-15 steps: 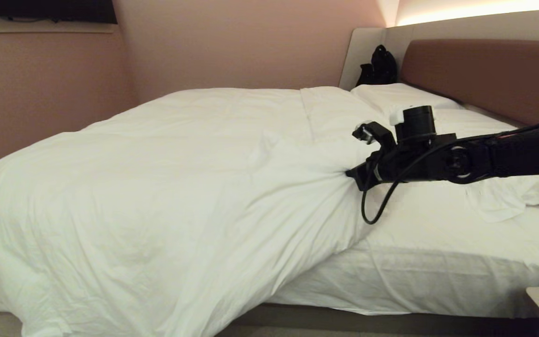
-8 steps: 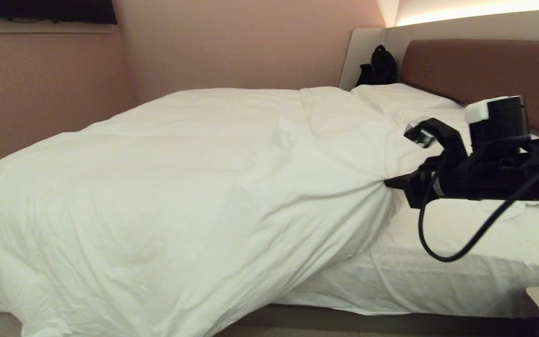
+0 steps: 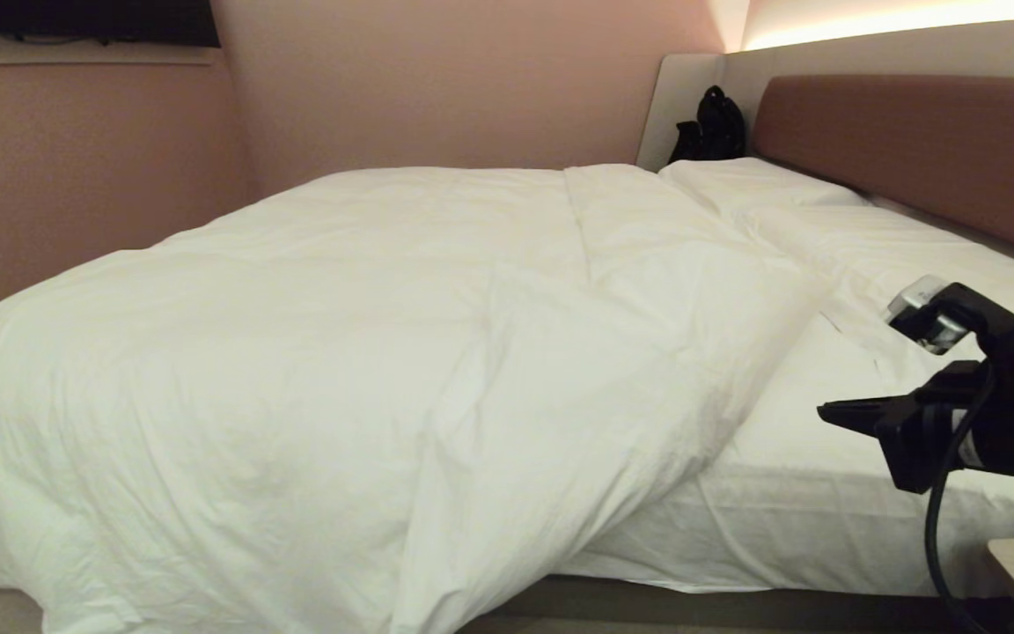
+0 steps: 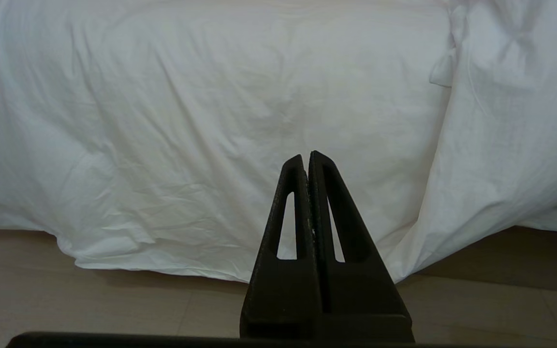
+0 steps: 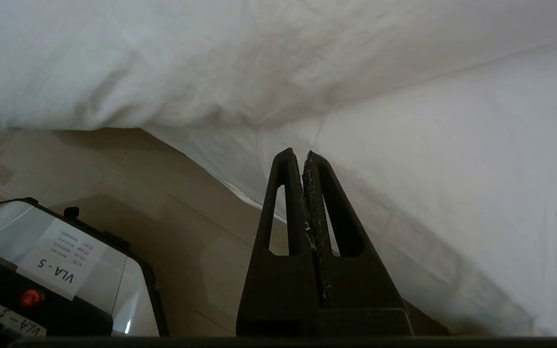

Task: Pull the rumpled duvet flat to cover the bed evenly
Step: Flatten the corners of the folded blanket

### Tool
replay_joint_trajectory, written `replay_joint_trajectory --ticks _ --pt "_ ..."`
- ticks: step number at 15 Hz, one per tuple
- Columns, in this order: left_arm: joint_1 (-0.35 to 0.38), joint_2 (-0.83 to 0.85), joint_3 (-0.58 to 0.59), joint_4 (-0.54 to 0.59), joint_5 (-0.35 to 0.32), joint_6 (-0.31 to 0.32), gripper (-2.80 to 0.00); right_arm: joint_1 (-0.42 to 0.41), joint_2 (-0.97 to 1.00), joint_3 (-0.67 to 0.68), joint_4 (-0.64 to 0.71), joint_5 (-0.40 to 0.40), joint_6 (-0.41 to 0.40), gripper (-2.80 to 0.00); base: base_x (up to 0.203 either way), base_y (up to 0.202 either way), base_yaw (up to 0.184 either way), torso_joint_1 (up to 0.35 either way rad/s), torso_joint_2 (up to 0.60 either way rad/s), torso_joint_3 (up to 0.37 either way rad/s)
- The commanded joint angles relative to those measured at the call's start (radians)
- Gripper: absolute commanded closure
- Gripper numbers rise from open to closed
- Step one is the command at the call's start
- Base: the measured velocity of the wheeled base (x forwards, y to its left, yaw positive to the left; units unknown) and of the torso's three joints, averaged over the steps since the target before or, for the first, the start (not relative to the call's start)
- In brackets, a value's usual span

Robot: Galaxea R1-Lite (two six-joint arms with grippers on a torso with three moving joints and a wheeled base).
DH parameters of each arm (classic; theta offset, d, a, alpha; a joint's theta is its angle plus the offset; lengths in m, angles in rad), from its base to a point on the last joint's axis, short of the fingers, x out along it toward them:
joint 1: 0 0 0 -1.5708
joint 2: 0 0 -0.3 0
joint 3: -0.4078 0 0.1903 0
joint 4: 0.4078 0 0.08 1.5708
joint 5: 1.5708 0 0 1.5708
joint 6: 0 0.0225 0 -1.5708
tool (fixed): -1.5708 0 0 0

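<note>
Now your duvet (image 3: 340, 370) lies lengthwise along the bed (image 3: 824, 493), foot to brown headboard (image 3: 912, 150), its near corner spilling over the side. Puffy, softly creased white cotton. Your right gripper (image 3: 828, 411) hovers beside the bare sheet (image 3: 824, 458), fingers pressed together, empty. Your left gripper (image 4: 307, 157), likewise closed, faces the hanging edge; its arm is out of view.

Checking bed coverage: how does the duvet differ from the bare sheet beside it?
The duvet is puffy and creased, draping over the bed's side; the sheet lies thin and flat, uncovered near the headboard. The duvet covers most of the bed; the sheet shows only there. Both are white.
</note>
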Motion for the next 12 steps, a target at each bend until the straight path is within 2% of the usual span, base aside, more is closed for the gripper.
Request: replay_joint_trajectory --ticks 1,5,12 --pt "0.000 0.000 0.000 0.000 0.000 0.000 0.00 -0.008 -0.040 0.011 -0.004 0.004 -0.001 0.00 0.000 0.000 0.000 0.000 0.00 0.000" --pt "0.000 0.000 0.000 0.000 0.000 0.000 0.00 0.000 -0.002 -0.079 -0.006 0.007 0.001 0.00 0.000 0.000 0.000 0.000 0.00 0.000" --pt "0.000 0.000 0.000 0.000 0.000 0.000 0.00 0.105 0.270 -0.483 0.000 -0.005 0.006 0.00 0.000 0.000 0.000 0.000 0.00 0.000"
